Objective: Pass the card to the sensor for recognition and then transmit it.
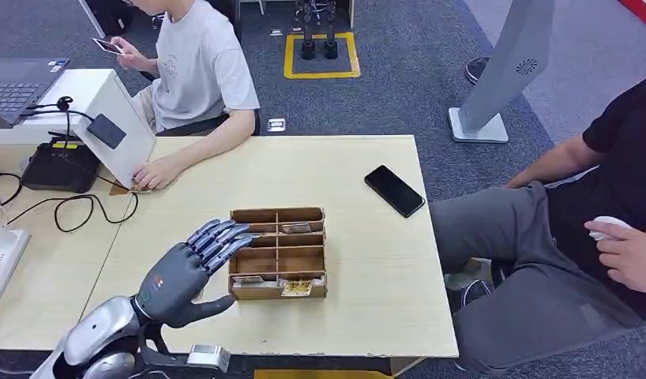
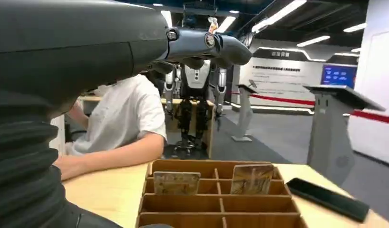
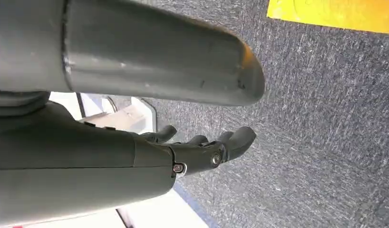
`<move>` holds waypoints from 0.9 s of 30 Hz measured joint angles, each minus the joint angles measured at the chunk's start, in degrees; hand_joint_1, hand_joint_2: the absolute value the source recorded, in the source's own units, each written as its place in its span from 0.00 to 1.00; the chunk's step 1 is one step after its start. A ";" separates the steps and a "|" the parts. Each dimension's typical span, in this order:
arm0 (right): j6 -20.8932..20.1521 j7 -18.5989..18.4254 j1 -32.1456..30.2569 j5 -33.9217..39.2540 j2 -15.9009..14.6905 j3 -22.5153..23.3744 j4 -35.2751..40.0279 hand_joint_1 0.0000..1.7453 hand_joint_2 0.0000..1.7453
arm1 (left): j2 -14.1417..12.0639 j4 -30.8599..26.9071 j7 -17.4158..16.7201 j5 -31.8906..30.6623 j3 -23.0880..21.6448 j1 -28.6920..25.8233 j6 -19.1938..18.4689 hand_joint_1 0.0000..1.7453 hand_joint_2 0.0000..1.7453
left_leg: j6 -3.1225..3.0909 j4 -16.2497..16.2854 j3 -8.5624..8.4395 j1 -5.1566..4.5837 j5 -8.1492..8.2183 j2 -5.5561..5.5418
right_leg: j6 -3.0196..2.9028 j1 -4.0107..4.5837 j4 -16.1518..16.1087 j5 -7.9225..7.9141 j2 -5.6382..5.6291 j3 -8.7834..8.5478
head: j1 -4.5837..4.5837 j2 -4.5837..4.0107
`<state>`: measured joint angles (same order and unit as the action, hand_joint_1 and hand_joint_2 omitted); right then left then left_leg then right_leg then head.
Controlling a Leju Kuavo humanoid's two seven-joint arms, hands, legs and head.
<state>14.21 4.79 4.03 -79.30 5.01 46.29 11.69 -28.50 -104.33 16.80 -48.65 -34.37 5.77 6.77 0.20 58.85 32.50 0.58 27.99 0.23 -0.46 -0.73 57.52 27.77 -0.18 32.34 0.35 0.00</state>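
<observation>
Cards stand in the wooden divided box on the table, just beyond my left hand, which hovers at the box's left edge, fingers spread, holding nothing. My right hand hangs over carpet, fingers loosely apart.

Head view: bright, even overhead light, sharp overall. Soft short shadows under the left hand and the divided box on the table. Left wrist view: ceiling strip lights glare white; the hand close to the lens is dark and blurred (background mildly soft). Right wrist view: near hand out of focus, carpet grainy, evenly lit.
</observation>
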 joint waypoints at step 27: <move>-0.15 -0.48 0.31 -0.87 0.00 0.00 0.02 0.00 0.00 | 7.46 15.91 -12.75 -6.09 -5.56 -0.64 3.67 0.00 1.00 | 0.00 0.00 0.01 -0.01 0.00 -0.01 | 0.00 0.00 0.00 0.00 0.01 0.00 | -0.02 0.02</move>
<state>14.05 4.30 4.34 -80.17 5.01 46.29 11.72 -21.05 -88.41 4.04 -54.73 -39.93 5.13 10.45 0.20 58.85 32.51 0.58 27.99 0.22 -0.46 -0.73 57.52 27.77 -0.17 32.34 0.33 0.02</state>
